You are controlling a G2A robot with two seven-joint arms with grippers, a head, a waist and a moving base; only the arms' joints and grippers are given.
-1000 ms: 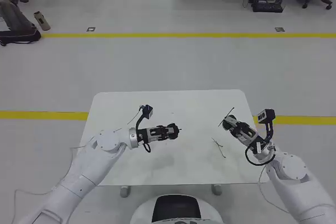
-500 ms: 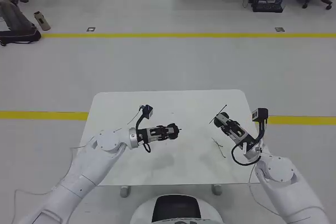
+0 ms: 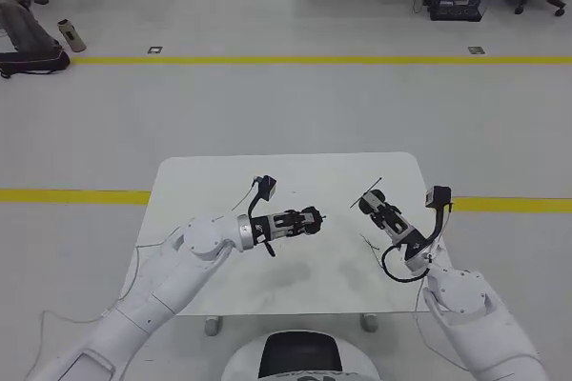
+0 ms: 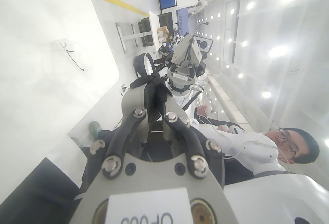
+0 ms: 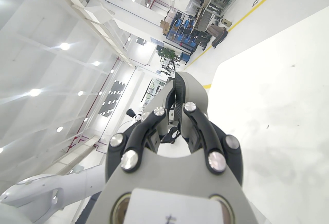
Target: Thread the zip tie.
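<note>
— What lies nearest?
— A loose zip tie (image 3: 370, 246), flat on the table (image 3: 219, 171), close to its right edge.
— And the left gripper (image 3: 319, 218)?
— Over the table's middle, clenched on a short black piece (image 4: 141, 81).
— The right gripper (image 3: 364, 201)?
— Slightly farther, toward the right edge, its tip facing the left one, apart from it. It is clamped on the held zip tie (image 3: 376, 184), whose thin strap slants toward the far right corner.
</note>
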